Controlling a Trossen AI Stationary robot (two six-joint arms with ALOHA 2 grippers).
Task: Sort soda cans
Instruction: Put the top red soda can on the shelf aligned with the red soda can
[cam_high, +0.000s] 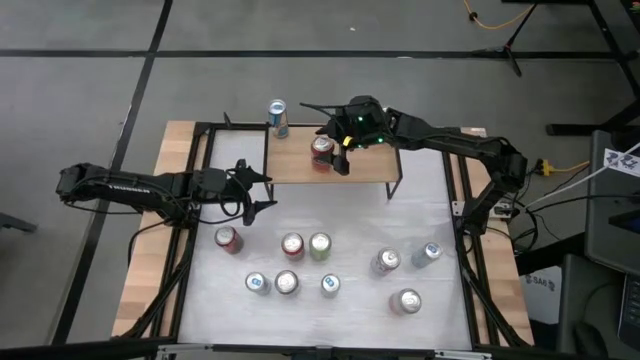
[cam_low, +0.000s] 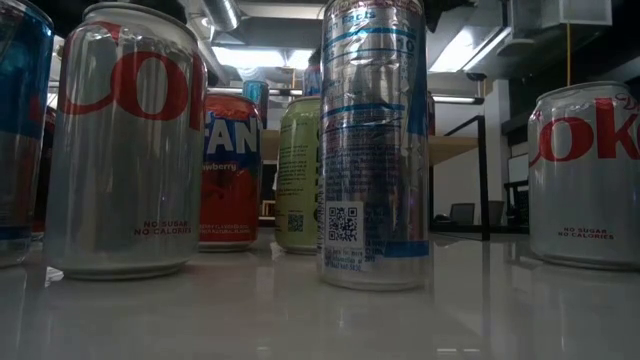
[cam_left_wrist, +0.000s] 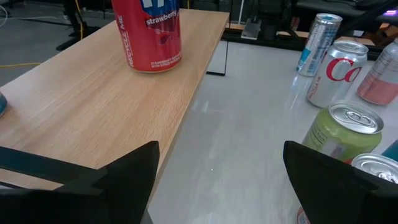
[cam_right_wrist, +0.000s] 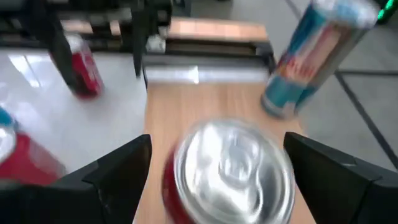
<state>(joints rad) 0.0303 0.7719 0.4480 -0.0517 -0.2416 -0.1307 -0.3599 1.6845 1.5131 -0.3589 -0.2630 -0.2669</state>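
Now your right gripper (cam_high: 337, 150), fingers spread wide and holding nothing, flanks the upright red can (cam_high: 322, 152) on the wooden shelf (cam_high: 370, 165).

shelf (cam_high: 370, 168) — two cans on it, at table's (cam_high: 420, 215) far edge | nine cans (cam_high: 320, 246) — on table in front
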